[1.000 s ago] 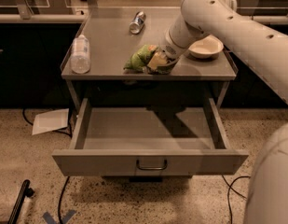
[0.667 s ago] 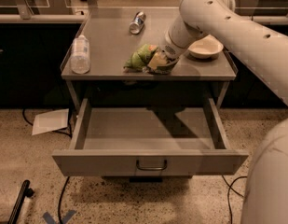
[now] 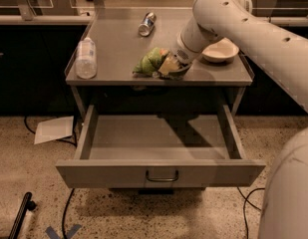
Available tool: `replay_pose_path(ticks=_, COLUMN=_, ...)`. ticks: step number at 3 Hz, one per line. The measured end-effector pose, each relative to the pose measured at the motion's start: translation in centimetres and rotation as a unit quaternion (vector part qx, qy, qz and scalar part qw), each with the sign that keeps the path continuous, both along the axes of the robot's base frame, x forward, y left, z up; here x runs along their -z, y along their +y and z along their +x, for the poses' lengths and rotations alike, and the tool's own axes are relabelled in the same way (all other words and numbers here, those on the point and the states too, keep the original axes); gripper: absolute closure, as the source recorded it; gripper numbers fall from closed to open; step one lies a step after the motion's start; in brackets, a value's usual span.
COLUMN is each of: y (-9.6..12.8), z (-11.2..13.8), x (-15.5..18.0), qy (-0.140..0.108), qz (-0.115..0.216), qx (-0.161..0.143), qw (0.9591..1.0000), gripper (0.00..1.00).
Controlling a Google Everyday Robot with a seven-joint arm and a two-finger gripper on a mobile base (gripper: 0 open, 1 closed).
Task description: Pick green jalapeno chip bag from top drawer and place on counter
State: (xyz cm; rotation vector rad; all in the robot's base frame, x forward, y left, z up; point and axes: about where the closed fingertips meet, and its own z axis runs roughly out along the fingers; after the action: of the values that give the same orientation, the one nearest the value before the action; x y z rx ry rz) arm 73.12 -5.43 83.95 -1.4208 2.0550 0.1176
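The green jalapeno chip bag [image 3: 150, 62] lies crumpled on the counter [image 3: 118, 44] near its front edge. My gripper [image 3: 169, 65] is right at the bag's right side, low over the counter, with its fingers around that end of the bag. The top drawer [image 3: 161, 171] is pulled fully open below the counter, and its visible inside is bare. Its dark bar handle [image 3: 162, 176] is at the centre of the front panel.
A clear plastic bottle [image 3: 85, 58] lies at the counter's left edge. A metal can [image 3: 147, 24] lies on its side at the back. A pale bowl [image 3: 220, 50] sits to the right, behind my arm. Paper [image 3: 54, 129] and cables lie on the floor at left.
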Motion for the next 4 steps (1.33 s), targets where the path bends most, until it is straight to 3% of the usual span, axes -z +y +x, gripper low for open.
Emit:
replay_pose_path(ticks=2, y=-0.5, z=-0.5, x=1.0, qy=0.003, qz=0.019, qx=0.018, qw=0.9997, gripper=0.11)
replay_pose_path(ticks=3, y=-0.5, z=-0.5, x=0.6, qy=0.003, qz=0.019, qx=0.018, qw=0.9997, gripper=0.0)
replay_pose_path(ticks=4, y=0.0, z=0.7, x=0.2, qy=-0.01, qz=0.017, qx=0.011, qw=0.9997, gripper=0.0)
